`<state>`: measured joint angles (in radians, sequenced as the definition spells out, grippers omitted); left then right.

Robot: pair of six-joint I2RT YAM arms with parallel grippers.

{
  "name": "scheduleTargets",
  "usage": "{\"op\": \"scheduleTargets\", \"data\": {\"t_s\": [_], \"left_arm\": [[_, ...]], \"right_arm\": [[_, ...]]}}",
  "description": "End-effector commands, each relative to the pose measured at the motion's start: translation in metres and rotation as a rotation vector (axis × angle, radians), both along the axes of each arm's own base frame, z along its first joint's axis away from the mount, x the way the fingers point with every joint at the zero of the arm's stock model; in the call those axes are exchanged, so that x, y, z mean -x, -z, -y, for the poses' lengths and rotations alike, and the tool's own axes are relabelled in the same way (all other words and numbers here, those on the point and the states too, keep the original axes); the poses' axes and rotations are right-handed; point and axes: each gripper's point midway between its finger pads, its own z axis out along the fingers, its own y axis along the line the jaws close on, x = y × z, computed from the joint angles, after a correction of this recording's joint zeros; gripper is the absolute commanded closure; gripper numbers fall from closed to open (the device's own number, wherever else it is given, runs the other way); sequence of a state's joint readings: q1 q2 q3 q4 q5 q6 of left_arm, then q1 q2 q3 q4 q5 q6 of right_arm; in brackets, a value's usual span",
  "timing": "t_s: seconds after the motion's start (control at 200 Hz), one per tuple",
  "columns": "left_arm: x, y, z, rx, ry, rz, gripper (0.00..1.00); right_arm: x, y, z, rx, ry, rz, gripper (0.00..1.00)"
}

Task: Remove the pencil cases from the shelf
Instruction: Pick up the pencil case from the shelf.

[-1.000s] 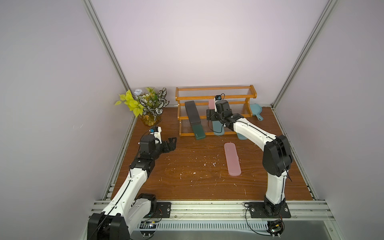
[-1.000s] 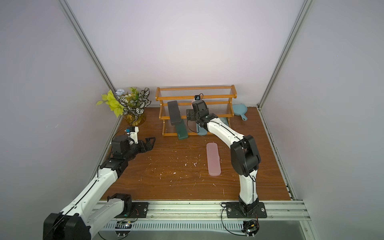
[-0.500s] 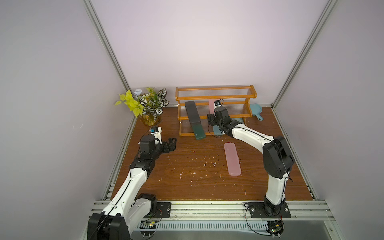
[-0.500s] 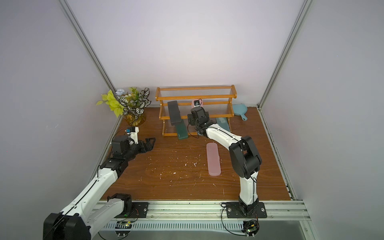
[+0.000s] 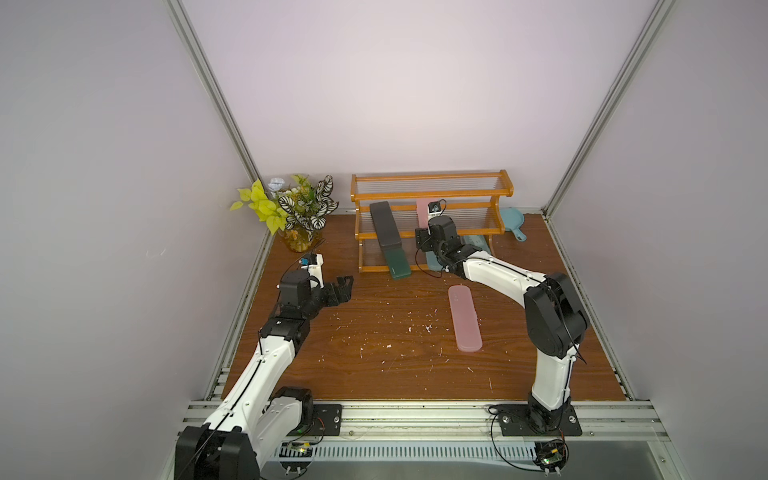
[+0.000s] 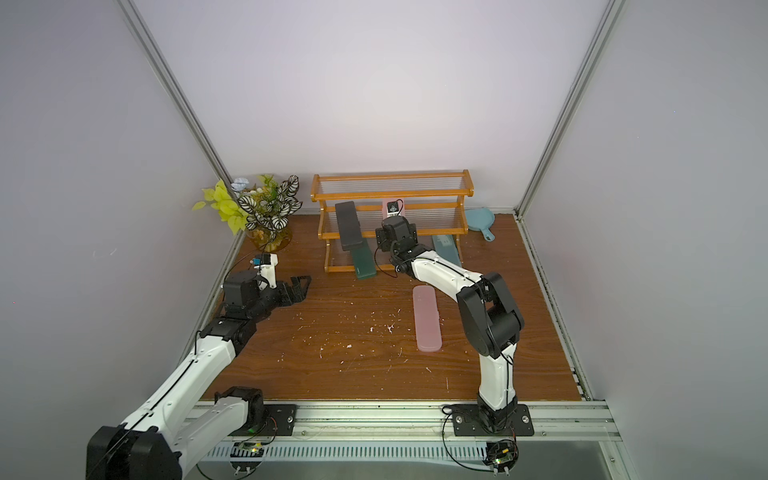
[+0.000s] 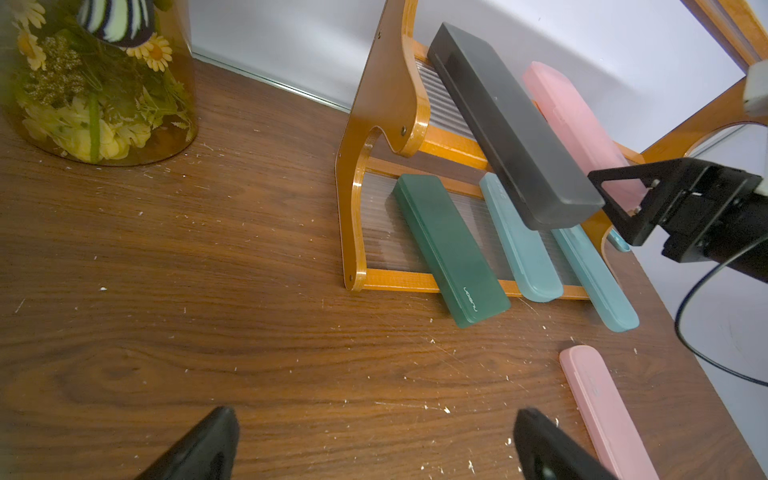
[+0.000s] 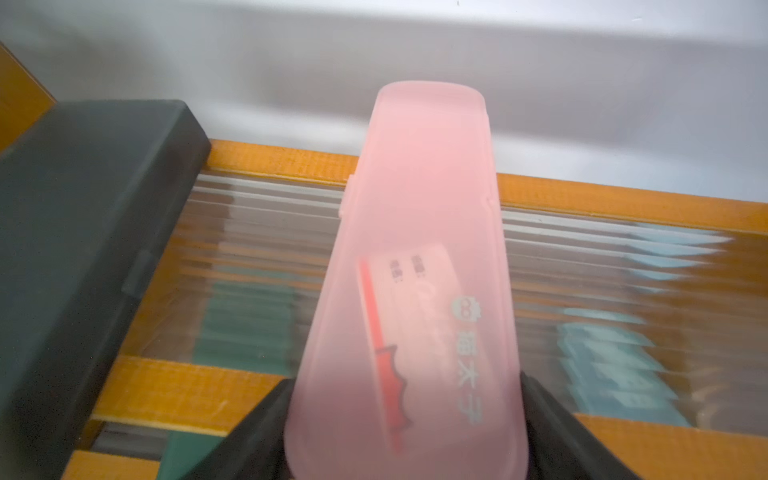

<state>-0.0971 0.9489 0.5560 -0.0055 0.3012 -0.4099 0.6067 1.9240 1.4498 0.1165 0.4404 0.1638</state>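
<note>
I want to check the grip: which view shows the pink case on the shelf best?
Right wrist view: the pink case fills the frame, fingers against both sides. Left wrist view shows it partly behind the black case; both top views show only its far end.

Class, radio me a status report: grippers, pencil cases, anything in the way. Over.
Left gripper open, empty. Right gripper jaws shut on pink case on shelf. Black case close alongside.

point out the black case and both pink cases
black case (image 7: 511, 124): left wrist view, top face
pink case on the shelf (image 8: 415, 249): right wrist view, lid middle
pink case on the table (image 5: 464, 318): in a top view, middle
</note>
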Motion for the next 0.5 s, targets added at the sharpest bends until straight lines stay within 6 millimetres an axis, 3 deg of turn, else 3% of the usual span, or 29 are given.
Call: {"op": "scheduleTargets", "data": {"t_s": [0.0,0.2,0.495], "left_arm": [[0.003,0.006,-0.001,-0.025,0.001,-0.010,0.02],[0.004,0.006,-0.001,-0.022,-0.002,-0.009,0.02],[0.003,0.004,-0.001,-0.020,-0.003,-0.002,0.02]], "right_arm": [[0.001,-0.015,0.003,-0.009,0.018,0.035,0.26],[0.011,-0.023,0.008,-0.020,0.016,0.053,0.27],[0.044,-0.040,0.017,-0.045,-0.031,0.088,0.28]]}}
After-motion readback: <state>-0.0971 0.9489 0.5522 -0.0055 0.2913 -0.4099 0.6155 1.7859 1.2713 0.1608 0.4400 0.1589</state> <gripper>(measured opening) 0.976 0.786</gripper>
